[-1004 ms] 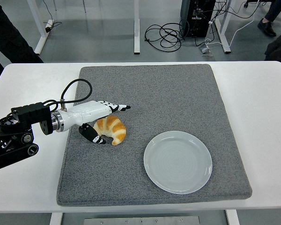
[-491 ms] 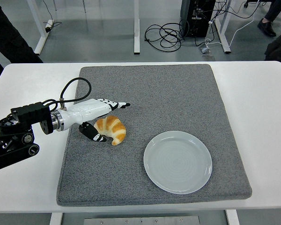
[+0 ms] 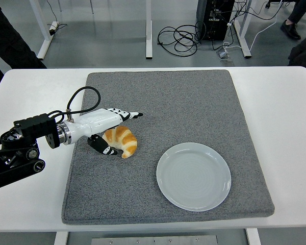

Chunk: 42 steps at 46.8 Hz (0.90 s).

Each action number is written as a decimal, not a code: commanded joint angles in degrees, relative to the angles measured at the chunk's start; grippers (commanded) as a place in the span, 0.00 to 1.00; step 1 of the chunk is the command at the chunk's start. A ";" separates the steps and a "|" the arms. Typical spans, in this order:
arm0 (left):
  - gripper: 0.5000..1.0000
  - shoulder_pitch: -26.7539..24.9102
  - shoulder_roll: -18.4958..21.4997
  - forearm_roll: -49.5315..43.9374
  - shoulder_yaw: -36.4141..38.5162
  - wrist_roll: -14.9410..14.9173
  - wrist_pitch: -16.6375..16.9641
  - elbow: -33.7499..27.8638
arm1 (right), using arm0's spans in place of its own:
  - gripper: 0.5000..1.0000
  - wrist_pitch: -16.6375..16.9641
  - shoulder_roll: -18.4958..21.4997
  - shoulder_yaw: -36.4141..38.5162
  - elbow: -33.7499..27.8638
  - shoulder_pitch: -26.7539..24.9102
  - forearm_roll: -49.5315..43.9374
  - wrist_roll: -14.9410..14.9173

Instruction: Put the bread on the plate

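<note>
One croissant (image 3: 122, 141), golden and curved, is seen lying on a grey felt mat (image 3: 194, 102), toward the mat's left side and apart from the plate. It is flanked by the left hand (image 3: 108, 128): the white fingers (image 3: 123, 115) are stretched out above and behind it, while a black-tipped thumb (image 3: 103, 148) is curled low against its left end. The hand is opened around the pastry rather than closed on it; no lifting grip is shown. One round, pale plate (image 3: 194, 176) is set on the mat's lower right part, well apart from the croissant. The single mat is spread over one white table (image 3: 275, 102). The left arm (image 3: 25, 148), black with a looped cable, is brought in from the left edge. On the floor beyond, coiled black cables (image 3: 178, 38) are visible.
</note>
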State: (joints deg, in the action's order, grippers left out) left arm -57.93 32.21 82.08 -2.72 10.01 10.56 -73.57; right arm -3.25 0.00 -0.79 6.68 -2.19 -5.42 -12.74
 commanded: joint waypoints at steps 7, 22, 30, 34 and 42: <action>0.95 0.01 -1.01 0.01 0.00 0.01 0.87 2.29 | 1.00 0.00 0.00 0.00 0.00 0.00 0.06 0.00; 0.92 0.53 -2.33 0.01 0.08 0.01 1.13 2.99 | 1.00 0.00 0.00 0.00 0.00 0.00 -0.03 0.00; 0.53 1.06 -2.86 0.09 0.08 0.01 1.22 3.26 | 1.00 0.00 0.00 0.00 0.00 0.00 -0.03 0.00; 0.00 1.15 -2.86 0.01 0.08 0.01 1.22 3.26 | 1.00 0.00 0.00 0.00 0.00 0.00 -0.03 0.00; 0.00 1.59 -2.86 -0.43 0.00 0.53 1.22 3.26 | 1.00 0.00 0.00 0.00 0.00 0.00 -0.03 0.00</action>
State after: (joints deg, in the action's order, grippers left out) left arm -56.28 29.36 81.85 -2.64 10.11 11.81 -70.29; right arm -3.25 0.00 -0.79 6.68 -2.20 -5.45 -12.74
